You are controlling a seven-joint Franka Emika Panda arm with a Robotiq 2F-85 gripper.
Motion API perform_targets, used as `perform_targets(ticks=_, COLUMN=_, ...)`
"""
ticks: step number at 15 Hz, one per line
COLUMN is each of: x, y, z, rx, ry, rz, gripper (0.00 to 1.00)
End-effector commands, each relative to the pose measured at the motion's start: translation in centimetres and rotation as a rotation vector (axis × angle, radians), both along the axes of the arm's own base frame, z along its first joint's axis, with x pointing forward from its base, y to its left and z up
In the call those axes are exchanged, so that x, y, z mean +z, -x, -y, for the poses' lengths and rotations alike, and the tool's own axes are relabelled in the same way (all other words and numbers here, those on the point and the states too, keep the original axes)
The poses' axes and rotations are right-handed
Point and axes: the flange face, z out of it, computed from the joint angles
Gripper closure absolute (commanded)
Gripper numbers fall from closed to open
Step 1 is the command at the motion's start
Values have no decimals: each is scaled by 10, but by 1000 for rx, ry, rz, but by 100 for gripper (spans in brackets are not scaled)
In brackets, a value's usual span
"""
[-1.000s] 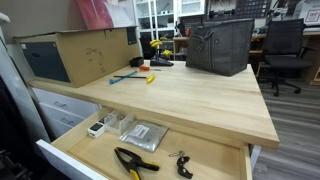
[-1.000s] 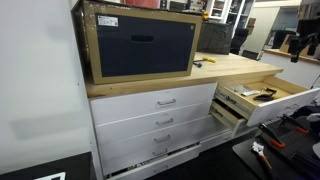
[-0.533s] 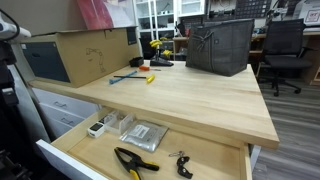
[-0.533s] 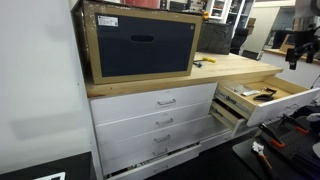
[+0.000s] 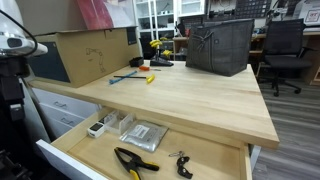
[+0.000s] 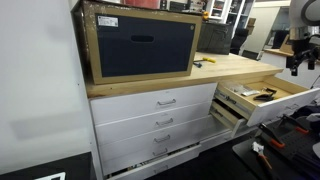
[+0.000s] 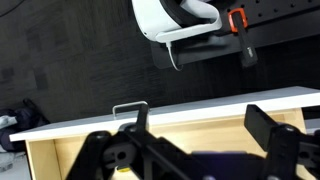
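My gripper (image 7: 200, 128) is open and empty in the wrist view, its dark fingers spread wide over the pale wood of the open drawer (image 7: 180, 120). In an exterior view the gripper (image 6: 298, 64) hangs in the air above that pulled-out top drawer (image 6: 262, 96). Part of the arm (image 5: 14, 48) shows at the left edge of an exterior view. The drawer (image 5: 200, 150) holds a yellow-and-black spring clamp, a clear plastic bag (image 5: 143, 134), a small white box (image 5: 96, 128) and a small dark item (image 5: 181, 164). The gripper touches none of them.
On the wooden benchtop (image 5: 190, 95) stand a cardboard box with a dark panel on one side, a dark grey bag (image 5: 220, 45) and small hand tools (image 5: 135, 75). The box also shows in an exterior view (image 6: 140, 45), above the white drawer fronts (image 6: 165, 120). An office chair (image 5: 285, 45) stands behind.
The arm has come into view at the left edge of one exterior view. In the other it has moved down, over the open drawer.
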Motion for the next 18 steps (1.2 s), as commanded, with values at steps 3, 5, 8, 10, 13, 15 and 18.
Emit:
perform_targets(ticks=3, x=-25, y=-1, z=22, rx=-10, ry=97, rz=-87, gripper=49)
perform_targets(ticks=5, x=-38, y=1, z=21, rx=-3, ry=110, rz=-115, gripper=64)
perform_targets(ticks=8, x=-55, y=3, z=17, rx=4, ry=122, rz=-153, gripper=86)
perform_targets(ticks=10, x=-67, y=5, z=15, rx=8, ry=123, rz=-183, gripper=99)
perform_targets(ticks=13, x=-83, y=8, z=12, rx=14, ry=126, rz=-224, gripper=100)
perform_targets(ticks=15, x=-90, y=9, z=12, rx=16, ry=143, rz=-246, gripper=100)
perform_targets(ticks=18, x=-99, y=9, z=13, rx=9, ry=166, rz=-270, gripper=100)
